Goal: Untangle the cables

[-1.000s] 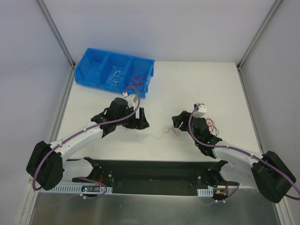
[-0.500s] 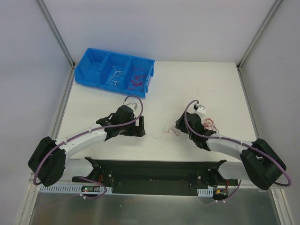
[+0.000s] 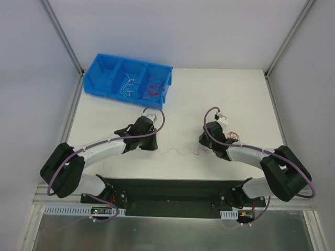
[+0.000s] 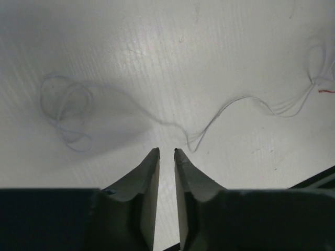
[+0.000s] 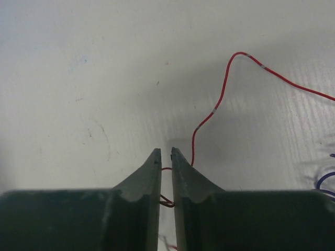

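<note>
Only the right wrist view shows a red wire threading the right gripper's nearly closed jaws; the left gripper, equally narrow, holds nothing.

Left gripper low over white table, jaws nearly together with a narrow gap and nothing visibly between the tips; thin white wire lies just ahead, looped at far left, running right to a red wire end.

Two arms with white link shells and black joints, the left arm and the right arm, each trailed by a thick purple hose; dark tapered fingers
</note>
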`<state>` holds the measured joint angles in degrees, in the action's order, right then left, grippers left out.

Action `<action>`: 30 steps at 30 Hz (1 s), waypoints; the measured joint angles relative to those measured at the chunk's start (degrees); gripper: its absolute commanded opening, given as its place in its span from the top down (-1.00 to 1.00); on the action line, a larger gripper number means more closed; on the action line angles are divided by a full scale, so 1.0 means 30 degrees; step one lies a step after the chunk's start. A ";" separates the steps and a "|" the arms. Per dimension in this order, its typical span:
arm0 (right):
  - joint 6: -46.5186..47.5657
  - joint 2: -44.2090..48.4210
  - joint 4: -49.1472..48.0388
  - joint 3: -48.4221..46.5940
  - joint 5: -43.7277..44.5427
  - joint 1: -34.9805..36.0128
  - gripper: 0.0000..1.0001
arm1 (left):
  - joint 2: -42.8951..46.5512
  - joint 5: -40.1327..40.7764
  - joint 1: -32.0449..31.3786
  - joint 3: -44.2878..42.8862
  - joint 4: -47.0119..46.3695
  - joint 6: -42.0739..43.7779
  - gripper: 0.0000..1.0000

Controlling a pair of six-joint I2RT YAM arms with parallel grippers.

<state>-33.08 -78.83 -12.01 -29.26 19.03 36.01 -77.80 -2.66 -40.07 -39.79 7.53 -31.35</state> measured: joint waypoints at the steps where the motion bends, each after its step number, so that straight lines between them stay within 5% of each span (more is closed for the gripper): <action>1: 0.0007 -0.0044 0.0066 -0.0051 -0.0015 -0.0007 0.87 | 0.0036 0.0044 0.0000 -0.0095 -0.0051 0.0219 0.97; 5: -0.0197 -0.0131 0.0321 -0.0211 0.0015 -0.0015 0.99 | 0.1202 0.0648 0.0000 -0.0109 -0.0189 0.1035 1.00; 12: -0.0969 -0.0051 0.0860 -0.0197 0.0962 -0.0015 0.99 | 0.7417 0.3942 0.0007 -0.0102 0.0226 0.2892 0.92; 16: -0.1195 0.0437 0.0889 0.0073 0.1319 -0.0036 0.99 | 0.9377 0.4437 0.0015 -0.0117 0.0321 0.3235 -0.15; 18: -0.1188 0.0590 0.0823 0.0146 0.1362 -0.0036 0.99 | 0.8969 0.3534 0.0015 -0.0291 0.0372 0.2994 -0.34; 30: -0.1100 0.0670 0.0503 0.0255 0.1195 -0.0051 0.99 | 0.2127 -0.1392 -0.0015 0.0138 -0.0699 -0.2331 -0.27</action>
<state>-36.38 -76.82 -10.50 -28.49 22.61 35.86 -71.42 -6.83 -40.12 -39.38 5.43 -38.35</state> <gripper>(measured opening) 0.012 0.662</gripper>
